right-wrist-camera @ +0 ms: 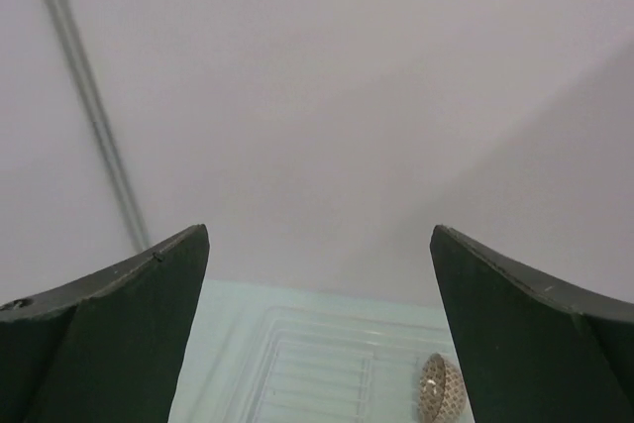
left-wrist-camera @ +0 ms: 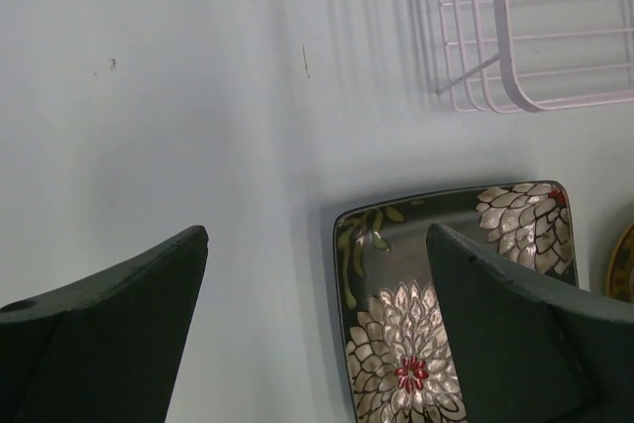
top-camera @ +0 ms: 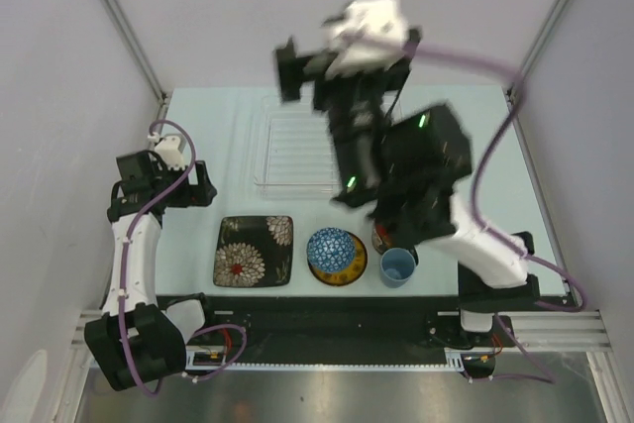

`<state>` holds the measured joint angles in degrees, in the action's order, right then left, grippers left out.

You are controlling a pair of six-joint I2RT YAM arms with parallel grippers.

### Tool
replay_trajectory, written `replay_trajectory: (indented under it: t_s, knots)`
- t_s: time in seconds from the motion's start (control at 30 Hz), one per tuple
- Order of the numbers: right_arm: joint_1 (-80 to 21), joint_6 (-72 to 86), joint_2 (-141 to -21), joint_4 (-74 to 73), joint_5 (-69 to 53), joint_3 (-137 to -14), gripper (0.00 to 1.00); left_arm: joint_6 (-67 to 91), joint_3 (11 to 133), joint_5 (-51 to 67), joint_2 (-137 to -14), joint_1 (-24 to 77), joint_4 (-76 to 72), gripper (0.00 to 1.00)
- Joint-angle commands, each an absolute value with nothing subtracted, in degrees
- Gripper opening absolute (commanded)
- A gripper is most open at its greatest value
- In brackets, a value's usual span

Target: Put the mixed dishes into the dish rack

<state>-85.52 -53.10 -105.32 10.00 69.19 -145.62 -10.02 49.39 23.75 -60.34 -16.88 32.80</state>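
Left gripper (left-wrist-camera: 315,245), mine: fingers apart, empty, low beside black square floral plate (left-wrist-camera: 416,344). Right gripper (right-wrist-camera: 317,235), mine: fingers apart, empty, high above dish rack (right-wrist-camera: 327,364). Cream-pink patterned bowl (right-wrist-camera: 442,388) at rack's right side.

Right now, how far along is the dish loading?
Done: the cream-pink patterned bowl is in the dish rack. In hand: nothing; the left claw and right claw are both open and empty. Left: the black square floral plate, the blue patterned bowl on the yellow round saucer, the dark mug and the small light-blue cup, all on the table.
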Motion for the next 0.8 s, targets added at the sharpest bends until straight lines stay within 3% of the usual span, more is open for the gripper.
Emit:
replay_trajectory:
  t_s: [0.0,0.13,0.27,0.3,0.5,0.77]
  knots:
    - [-69.7,-1.72,-106.53,-42.41,47.4,-150.24,1.0,-9.31,52.21,24.7,-58.72,-17.32,34.01,0.97]
    - [-67.6,18.42,-103.46,-54.82,40.36,-129.69,0.99,-11.69,49.66,23.47,-55.55,-17.32,32.35,0.98]
    - [-68.99,27.93,-93.36,-51.16,35.96,-97.12,0.97,-11.51,49.57,23.55,-56.78,-17.4,33.22,0.97]
    - [-69.26,29.78,-90.21,-50.8,33.95,-93.64,0.95,-11.43,49.31,23.73,-56.6,-17.4,33.05,0.97]
    - [-71.1,38.67,-83.94,-54.58,33.76,-78.95,0.89,-11.08,49.13,23.82,-56.6,-17.31,32.25,0.97]
    - [-71.02,40.08,-83.85,-52.66,30.16,-74.01,0.88,-10.9,48.96,23.38,-55.64,-17.32,32.61,0.97]
